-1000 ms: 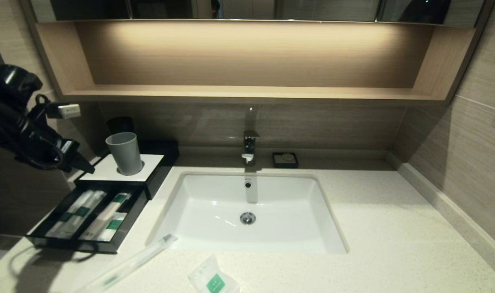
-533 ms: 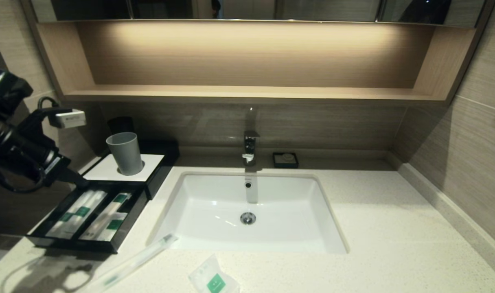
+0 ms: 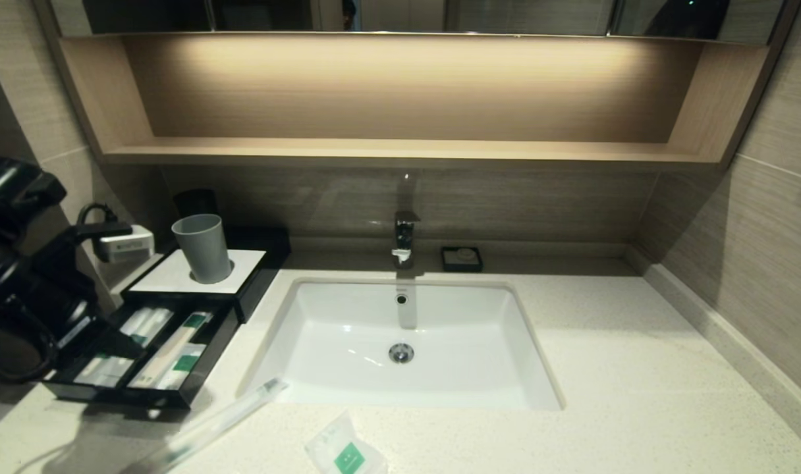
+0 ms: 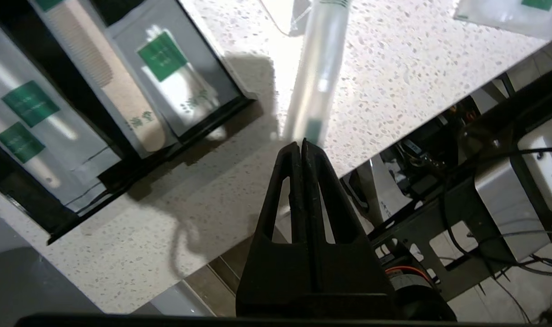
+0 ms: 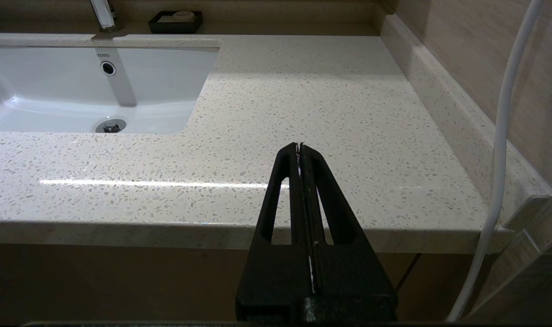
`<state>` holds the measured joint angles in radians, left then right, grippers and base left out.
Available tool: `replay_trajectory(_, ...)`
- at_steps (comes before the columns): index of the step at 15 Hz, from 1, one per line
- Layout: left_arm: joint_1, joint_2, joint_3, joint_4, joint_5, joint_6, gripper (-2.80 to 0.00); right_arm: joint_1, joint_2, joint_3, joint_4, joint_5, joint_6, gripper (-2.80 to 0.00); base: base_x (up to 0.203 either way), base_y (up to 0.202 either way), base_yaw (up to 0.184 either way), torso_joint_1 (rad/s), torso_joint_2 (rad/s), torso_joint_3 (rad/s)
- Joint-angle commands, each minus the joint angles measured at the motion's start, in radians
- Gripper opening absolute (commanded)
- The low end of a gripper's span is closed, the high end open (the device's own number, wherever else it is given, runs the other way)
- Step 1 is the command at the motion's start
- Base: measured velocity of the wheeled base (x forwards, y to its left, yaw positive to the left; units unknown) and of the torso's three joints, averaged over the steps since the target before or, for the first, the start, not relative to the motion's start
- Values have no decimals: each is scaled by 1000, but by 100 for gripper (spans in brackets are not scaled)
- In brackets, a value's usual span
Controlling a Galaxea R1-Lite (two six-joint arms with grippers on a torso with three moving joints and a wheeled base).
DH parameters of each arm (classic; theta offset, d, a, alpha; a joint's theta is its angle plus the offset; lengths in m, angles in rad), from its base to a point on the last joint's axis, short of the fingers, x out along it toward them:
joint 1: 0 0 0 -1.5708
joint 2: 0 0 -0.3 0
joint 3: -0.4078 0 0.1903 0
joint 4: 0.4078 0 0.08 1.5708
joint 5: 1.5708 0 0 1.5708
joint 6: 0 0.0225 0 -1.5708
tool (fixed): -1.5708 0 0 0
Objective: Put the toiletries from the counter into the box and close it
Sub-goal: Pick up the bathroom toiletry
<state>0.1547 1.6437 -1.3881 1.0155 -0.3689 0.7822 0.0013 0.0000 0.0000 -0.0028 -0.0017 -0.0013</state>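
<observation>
- Counter (image 3: 605, 368): you have pale speckled stone, polished, with a soft sheen.
- Sink (image 3: 334, 342): glossy white ceramic; its drain (image 3: 400, 353) is shiny metal.
- Tap (image 3: 404, 238): bright chromed metal.
- Shelf (image 3: 400, 150): light wood grain, matt.
- Cup (image 3: 203, 247): grey plastic, matt and smooth.
- Box (image 3: 246, 296): you see glossy black walls and a flat white matt top.
- Stick (image 4: 319, 72): frosted clear plastic wrap, green end.
- Sachet (image 3: 344, 449): translucent film with a green label.
- Left gripper (image 4: 302, 147) and right gripper (image 5: 299, 150): matt black plastic fingers.
</observation>
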Motion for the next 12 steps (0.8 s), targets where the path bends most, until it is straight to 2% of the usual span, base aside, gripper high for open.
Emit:
replay_trajectory(1, -33, -25, 68, 2, -1, 15, -280, 0, 0, 0, 0, 0, 0, -280, 0, 0, 0, 0, 0, 0)
replay_trajectory(5, -40, -46, 161, -7, -1, 139, -280, 0, 0, 1, 0, 0, 0, -280, 0, 0, 0, 0, 0, 0)
replay_trajectory(9, -52, -45, 252, -66, 9, 184, -280, 0, 0, 0, 0, 0, 0, -280, 0, 0, 0, 0, 0, 0)
replay_trajectory(12, -52, -50, 311, -112, 46, 228, -280, 0, 0, 2, 0, 0, 0, -280, 0, 0, 0, 0, 0, 0)
